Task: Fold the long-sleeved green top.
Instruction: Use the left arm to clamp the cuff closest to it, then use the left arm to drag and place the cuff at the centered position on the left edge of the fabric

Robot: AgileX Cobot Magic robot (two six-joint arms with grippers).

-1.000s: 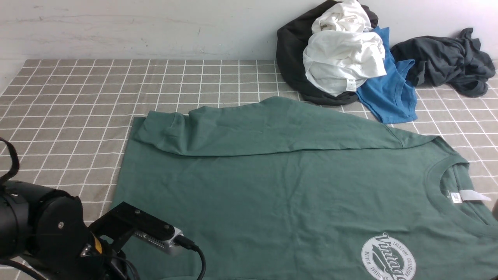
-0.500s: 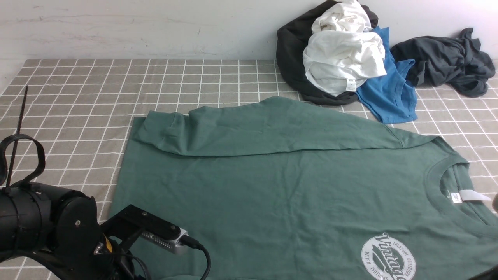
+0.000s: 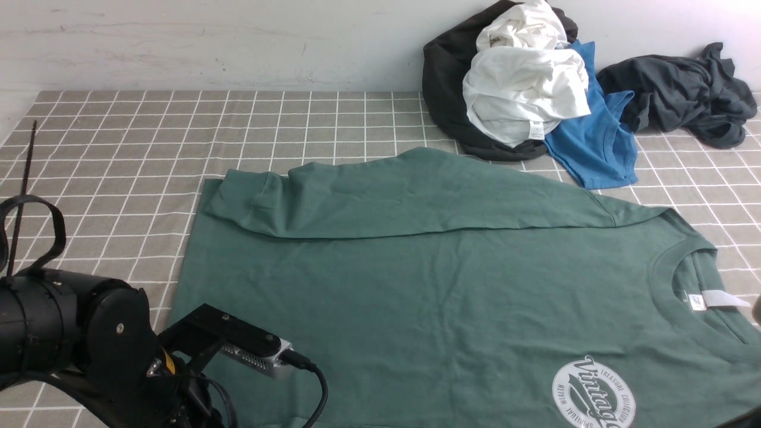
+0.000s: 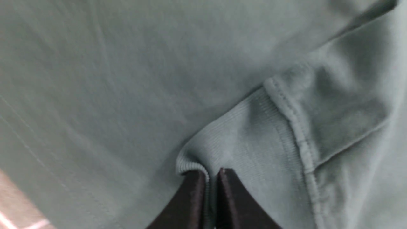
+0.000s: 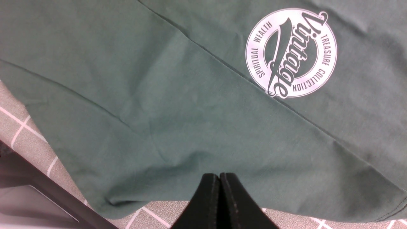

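Observation:
The green long-sleeved top [image 3: 428, 297] lies flat on the checked table, neck [image 3: 684, 279] with white tag to the right, "Vintage" logo [image 3: 593, 395] near the front. Its far sleeve [image 3: 380, 199] is folded across the body. My left arm [image 3: 71, 339] is at the front left and its jaws are below the front view's edge. In the left wrist view my left gripper [image 4: 208, 172] is shut on the sleeve's ribbed cuff [image 4: 241, 133]. My right gripper [image 5: 219, 175] is shut and empty, over the top's front edge [image 5: 190, 143] near the logo [image 5: 291, 52].
A pile of clothes sits at the back right against the wall: a black garment [image 3: 443, 77], white garments [image 3: 523, 83], a blue T-shirt [image 3: 594, 142] and a dark grey garment [image 3: 678, 89]. A black frame edge [image 5: 47, 194] shows in the right wrist view.
My left arm has stayed about where it was at the front left, with its cable loop coming up into view. The top has not visibly moved.

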